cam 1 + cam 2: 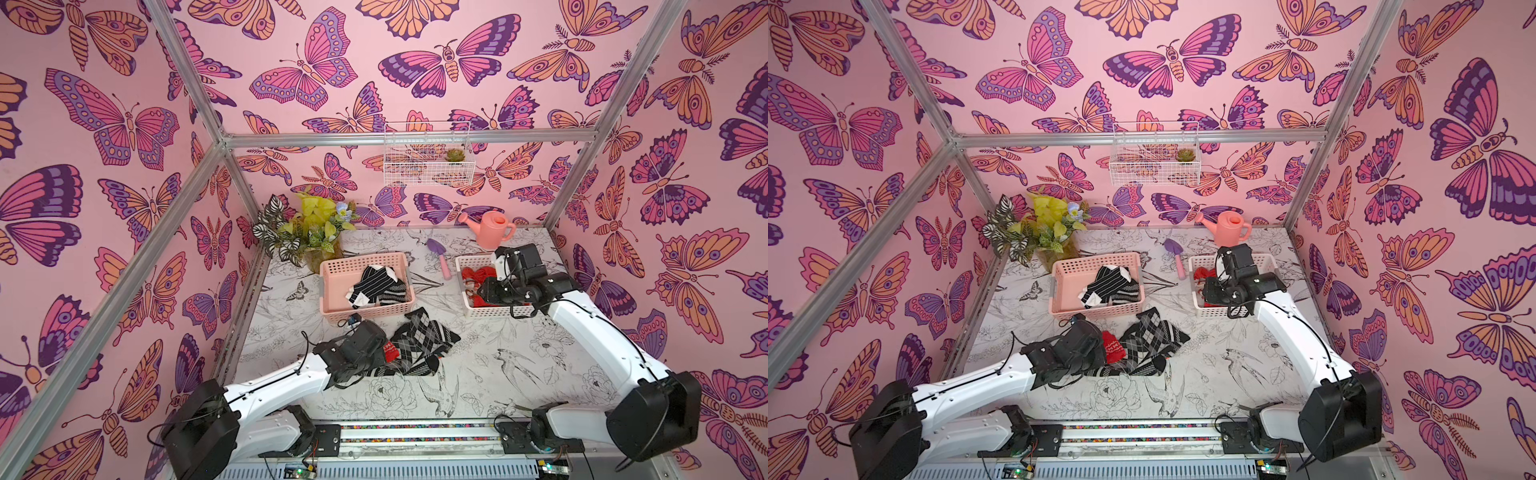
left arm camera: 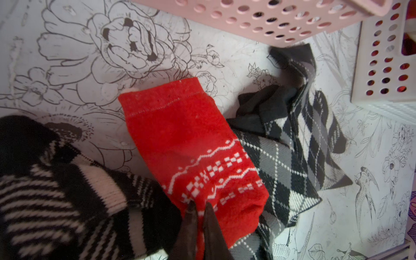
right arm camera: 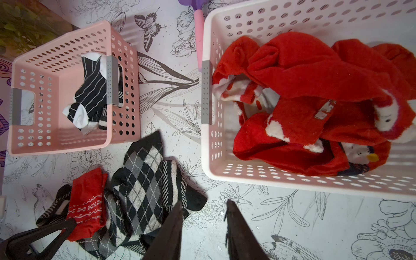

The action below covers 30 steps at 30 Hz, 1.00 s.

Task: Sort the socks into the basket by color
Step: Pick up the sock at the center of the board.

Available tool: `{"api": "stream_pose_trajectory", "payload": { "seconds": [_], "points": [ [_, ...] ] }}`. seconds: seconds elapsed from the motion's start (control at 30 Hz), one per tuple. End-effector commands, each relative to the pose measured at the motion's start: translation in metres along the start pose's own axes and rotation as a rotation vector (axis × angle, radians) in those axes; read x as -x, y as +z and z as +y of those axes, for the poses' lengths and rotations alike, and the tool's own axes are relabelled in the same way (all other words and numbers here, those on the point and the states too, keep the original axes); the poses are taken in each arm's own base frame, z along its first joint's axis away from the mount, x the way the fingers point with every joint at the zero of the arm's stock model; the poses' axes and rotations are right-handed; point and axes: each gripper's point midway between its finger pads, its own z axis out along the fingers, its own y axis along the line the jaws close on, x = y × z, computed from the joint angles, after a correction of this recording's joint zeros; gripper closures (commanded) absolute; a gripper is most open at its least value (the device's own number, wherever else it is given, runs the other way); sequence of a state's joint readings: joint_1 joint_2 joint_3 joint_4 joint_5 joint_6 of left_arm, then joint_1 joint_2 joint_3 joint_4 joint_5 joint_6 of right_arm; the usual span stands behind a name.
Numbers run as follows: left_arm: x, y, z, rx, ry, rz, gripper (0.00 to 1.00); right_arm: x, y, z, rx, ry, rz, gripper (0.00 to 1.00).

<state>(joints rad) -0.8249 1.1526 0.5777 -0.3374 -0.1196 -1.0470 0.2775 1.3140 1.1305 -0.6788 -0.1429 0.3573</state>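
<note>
Your left gripper (image 2: 199,206) is clenched on the red knitted sock with white patterned bands (image 2: 191,148). It pinches the patterned end where the sock lies on the table, draped over the loose pile just in front of the pink perforated plastic basket (image 1: 336,282). Lift straight up so it peels off the black-and-grey argyle socks (image 2: 292,157) beneath without dragging them. Then carry it across to the white perforated plastic basket (image 3: 209,153), where the red heap sits. Your right gripper (image 3: 202,207) hangs empty, jaws apart, over that basket; I'd clear it aside first. Count: two baskets; on the table one red sock, one black-and-white striped sock (image 2: 56,191) and what look like two argyle or checked ones. The basket contents are too bunched to count
</note>
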Motion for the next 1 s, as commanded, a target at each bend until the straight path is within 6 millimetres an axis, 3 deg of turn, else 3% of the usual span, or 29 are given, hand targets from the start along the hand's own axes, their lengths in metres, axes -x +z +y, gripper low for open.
{"api": "stream_pose_trajectory", "payload": {
  "seconds": [0.0,0.6,0.97],
  "points": [
    [0.008,-0.009,-0.012,-0.033,0.018,-0.015,0.92,0.006,-0.014,0.005,0.001,-0.028,-0.023,0.65],
    [0.028,-0.035,-0.050,-0.109,0.074,-0.036,0.93,0.004,-0.023,0.003,-0.010,-0.032,-0.041,0.65],
    [0.042,-0.042,-0.095,-0.179,0.156,-0.030,0.93,0.000,-0.039,-0.009,-0.062,-0.024,-0.088,0.64]
  ]
}}
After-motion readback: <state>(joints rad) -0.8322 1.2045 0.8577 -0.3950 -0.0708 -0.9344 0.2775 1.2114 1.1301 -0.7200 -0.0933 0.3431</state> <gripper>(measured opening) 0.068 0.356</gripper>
